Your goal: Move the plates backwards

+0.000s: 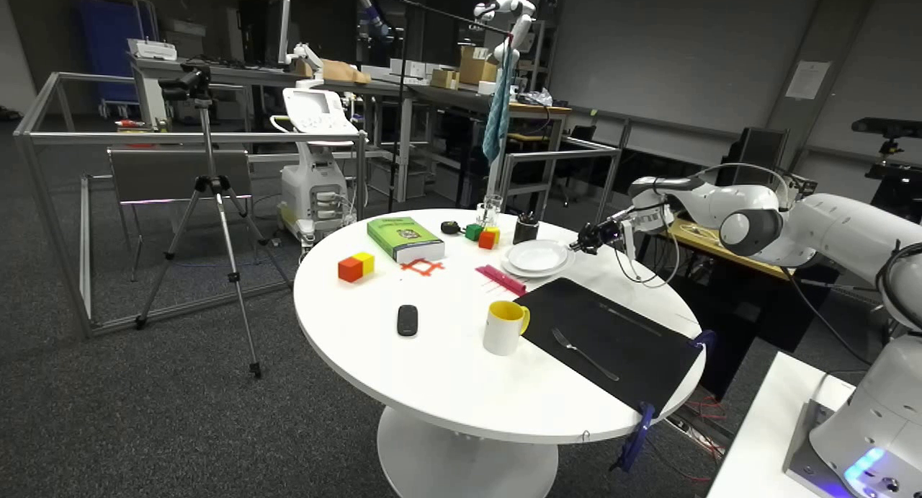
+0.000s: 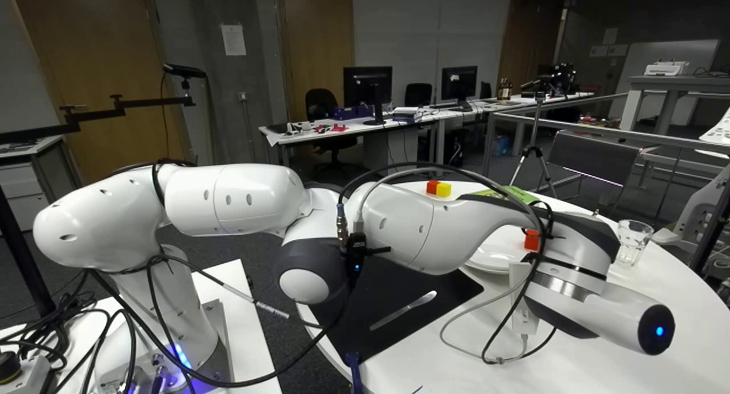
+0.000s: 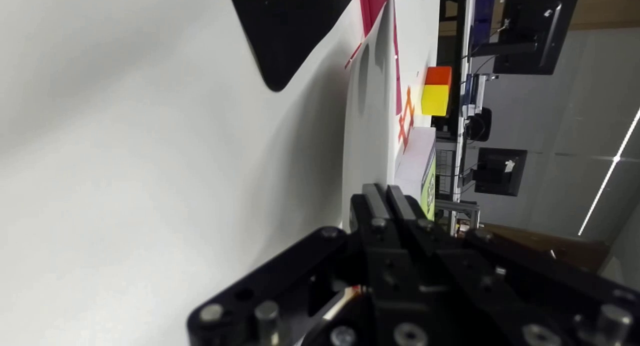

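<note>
At the far left of the table (image 1: 432, 368) in an exterior view, well apart from my hand (image 3: 383, 191), two cubes (image 1: 353, 269), red and yellow, sit touching. The book (image 1: 405, 240) comes next, lying flat, also well away from me. Beyond the plates (image 1: 539, 256) from me lies the pink strip (image 1: 502, 280). The cup (image 1: 504, 331) stands upright, apart from me, its handle turned right. Then come the plates themselves, just ahead of my hand, the smaller resting on the larger, both on the table. Being round, they are as wide one way as another, and their faces point upward. In the wrist view I see them almost edge-on, the rim running down to my fingers (image 3: 375, 203). Those fingers are together, side by side; whether they touch the rim I cannot tell. Off to one side of me lies the mat (image 1: 612, 347), with the fork (image 1: 585, 355) on it, its tines toward the cup.
</note>
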Robot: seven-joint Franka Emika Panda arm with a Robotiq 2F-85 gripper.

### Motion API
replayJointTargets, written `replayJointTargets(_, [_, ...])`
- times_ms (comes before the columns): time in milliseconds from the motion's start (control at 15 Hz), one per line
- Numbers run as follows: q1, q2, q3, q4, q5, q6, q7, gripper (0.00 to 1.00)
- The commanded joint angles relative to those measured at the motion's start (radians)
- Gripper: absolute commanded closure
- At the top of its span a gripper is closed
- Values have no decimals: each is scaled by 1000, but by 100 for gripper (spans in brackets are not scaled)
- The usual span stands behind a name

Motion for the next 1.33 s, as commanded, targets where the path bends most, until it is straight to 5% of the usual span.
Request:
replayJointTargets(0, [-8, 0, 33, 28, 4, -3, 31, 99])
replayJointTargets(1267, [-17, 0, 45, 12, 11, 63, 17, 99])
